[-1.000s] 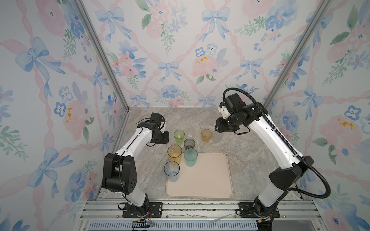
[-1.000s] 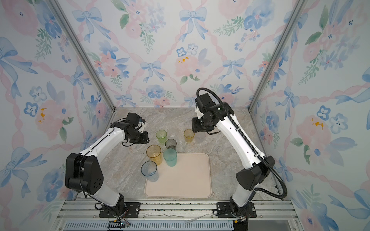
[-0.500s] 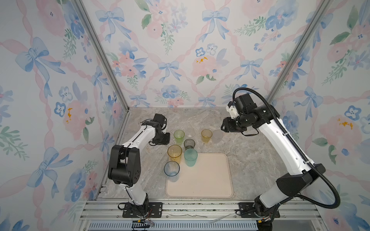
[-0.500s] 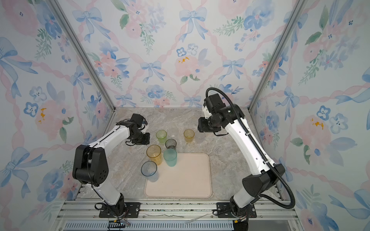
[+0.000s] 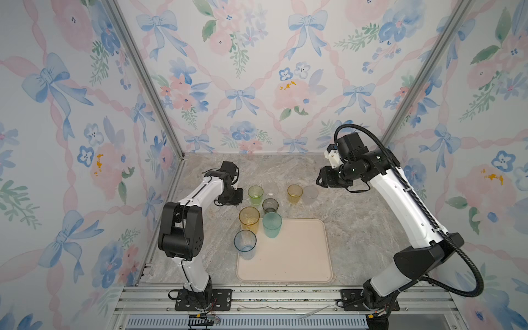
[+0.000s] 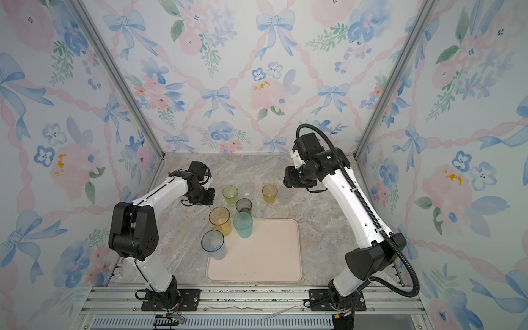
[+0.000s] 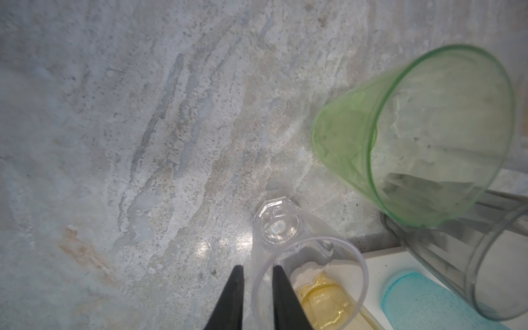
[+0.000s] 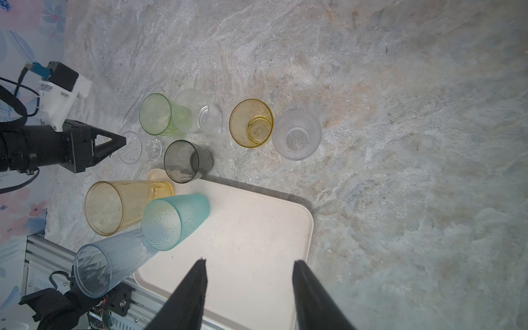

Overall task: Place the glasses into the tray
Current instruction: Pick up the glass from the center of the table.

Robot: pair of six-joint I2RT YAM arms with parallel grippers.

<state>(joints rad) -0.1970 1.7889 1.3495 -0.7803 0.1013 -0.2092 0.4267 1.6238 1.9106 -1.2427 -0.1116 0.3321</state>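
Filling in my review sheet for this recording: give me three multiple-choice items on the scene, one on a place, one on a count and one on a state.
1. The frosted white glass stands:
A. upright on the table beside the short amber glass
B. stacked inside another glass
C. on its side at the front edge

2. Amber glasses in view:
A. one
B. two
C. four

3. The right end effector is:
A. open and empty
B. shut on a glass
C. shut on nothing

Answers:
1 A: both top views show it upright next to the short amber one.
2 B: there is the tall amber glass plus the short one.
3 A: the right wrist view shows it spread wide with nothing held.
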